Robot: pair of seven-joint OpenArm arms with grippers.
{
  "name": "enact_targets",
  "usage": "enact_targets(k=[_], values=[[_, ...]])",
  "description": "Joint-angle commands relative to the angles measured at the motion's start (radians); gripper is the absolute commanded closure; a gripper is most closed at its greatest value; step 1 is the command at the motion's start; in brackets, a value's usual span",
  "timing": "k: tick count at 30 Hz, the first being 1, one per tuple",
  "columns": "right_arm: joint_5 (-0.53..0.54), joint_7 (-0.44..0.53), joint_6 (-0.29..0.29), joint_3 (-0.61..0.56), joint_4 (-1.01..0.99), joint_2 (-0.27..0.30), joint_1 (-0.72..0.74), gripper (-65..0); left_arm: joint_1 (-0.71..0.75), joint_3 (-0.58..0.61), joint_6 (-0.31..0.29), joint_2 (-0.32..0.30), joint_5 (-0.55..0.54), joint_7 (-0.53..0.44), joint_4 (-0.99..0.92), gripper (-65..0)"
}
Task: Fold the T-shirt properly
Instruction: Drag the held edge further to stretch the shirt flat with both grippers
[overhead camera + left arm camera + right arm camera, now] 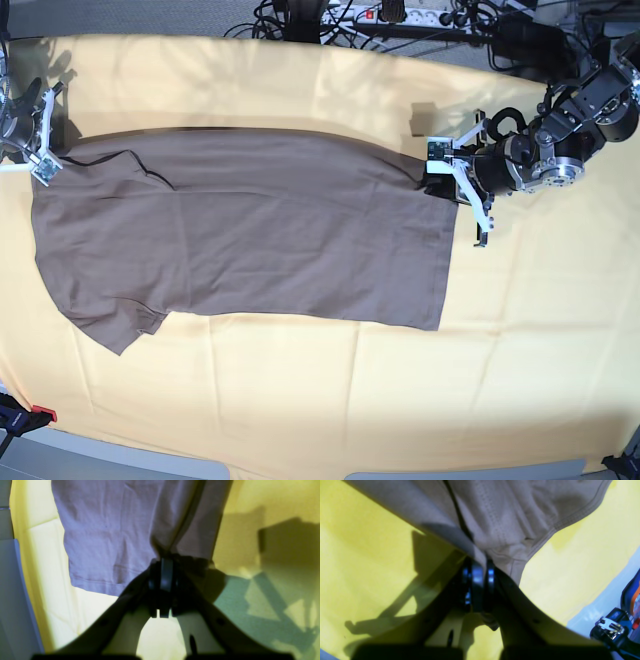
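Nearest the base camera we see the bare front band of the yellow cloth [300, 400] that covers the surface, and just beyond it the T-shirt [250, 240], our landmark, is spread out, its far edge held up off that cloth, with its long axis running across the view. One short sleeve sticks out at the shirt's near corner on the collar end. At the shirt's hem end, on its far corner, we find our left gripper [163, 562], its jaws closed on a pinch of the brown fabric, the hem edge hanging just beside them in the left wrist view. At the opposite, collar end of the shirt, also on the far edge, our right gripper [481, 567] has its jaws closed on the shirt's stitched edge, fabric bunching up between them in the right wrist view. The far edge of the shirt runs between the two grips. Beyond the shirt, past the far border of the cloth, a tangle of dark cables [400, 20] lies on the floor.
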Motion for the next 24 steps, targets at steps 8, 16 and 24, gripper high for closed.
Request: enact_targets(k=[8, 16, 24], values=[[0.107, -0.168, 0.086, 0.013, 0.048, 0.044, 0.002, 0.0, -0.019, -0.012, -0.113, -0.102, -0.022, -0.009, 0.122, 0.0], [0.164, -0.222, 0.113, 0.012, 0.054, 0.089, -0.006, 0.0, -0.019, -0.012, -0.220, -0.175, -0.101, -0.012, 0.136, 0.0], [0.187, -0.218, 0.118, 0.012, 0.056, 0.101, -0.017, 0.0, -0.020, -0.012, -0.162, -0.188, -0.100, -0.015, 0.135, 0.0]])
